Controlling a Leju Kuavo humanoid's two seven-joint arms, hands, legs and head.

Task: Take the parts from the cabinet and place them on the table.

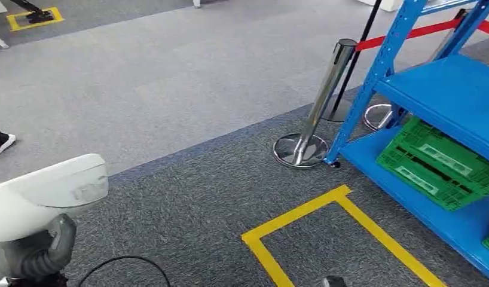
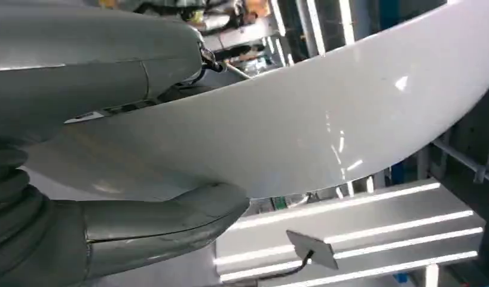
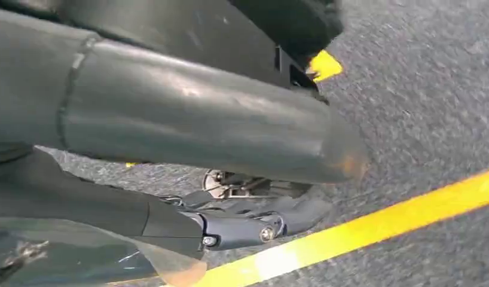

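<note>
- The left hand (image 2: 110, 149) grips a white curved part (image 2: 326, 131), its far end cut off.
- The right hand (image 3: 188, 149) hangs over carpet; its grip is unclear.
- Blue cabinet (image 1: 433, 95) at two o'clock holds a green crate (image 1: 439, 164).

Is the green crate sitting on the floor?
No, the green crate rests on the lowest board of the blue shelf, above the grey carpet.
</note>
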